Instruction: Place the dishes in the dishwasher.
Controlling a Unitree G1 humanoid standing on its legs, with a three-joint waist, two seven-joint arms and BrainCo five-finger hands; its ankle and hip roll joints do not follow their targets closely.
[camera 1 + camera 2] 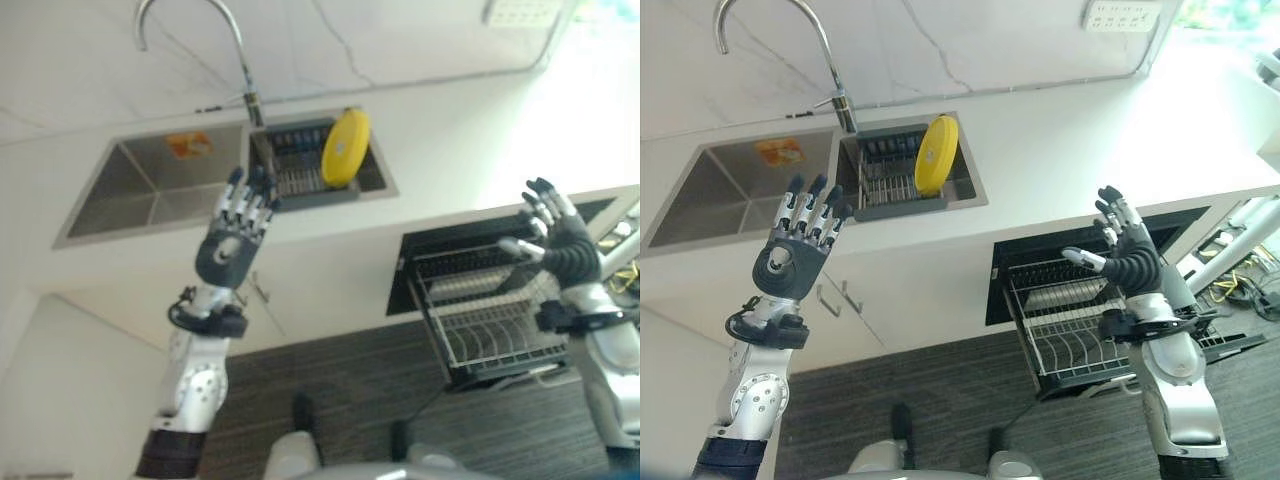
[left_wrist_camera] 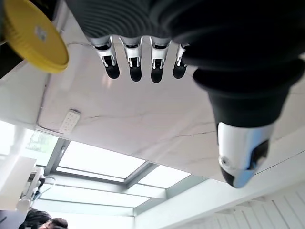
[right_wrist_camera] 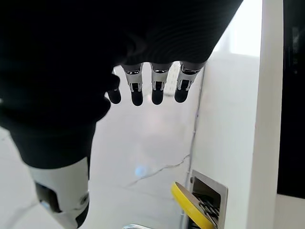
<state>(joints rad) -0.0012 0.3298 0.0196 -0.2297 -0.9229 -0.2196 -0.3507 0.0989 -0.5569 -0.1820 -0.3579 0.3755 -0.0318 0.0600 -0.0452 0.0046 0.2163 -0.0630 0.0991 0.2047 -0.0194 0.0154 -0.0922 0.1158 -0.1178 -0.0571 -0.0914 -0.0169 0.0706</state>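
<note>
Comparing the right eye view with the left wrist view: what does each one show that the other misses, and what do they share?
Right eye view alone: the steel sink, the curved tap, the pulled-out wire dishwasher rack, the open right hand raised above it.

Left wrist view alone: a ceiling skylight.

Both: the round yellow plate on edge in the dark sink rack, and the open, empty left hand.

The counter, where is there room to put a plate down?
The white counter is bare between the sink rack and the wall, above the pulled-out dishwasher rack. The sink rack is crowded by the yellow plate.
</note>
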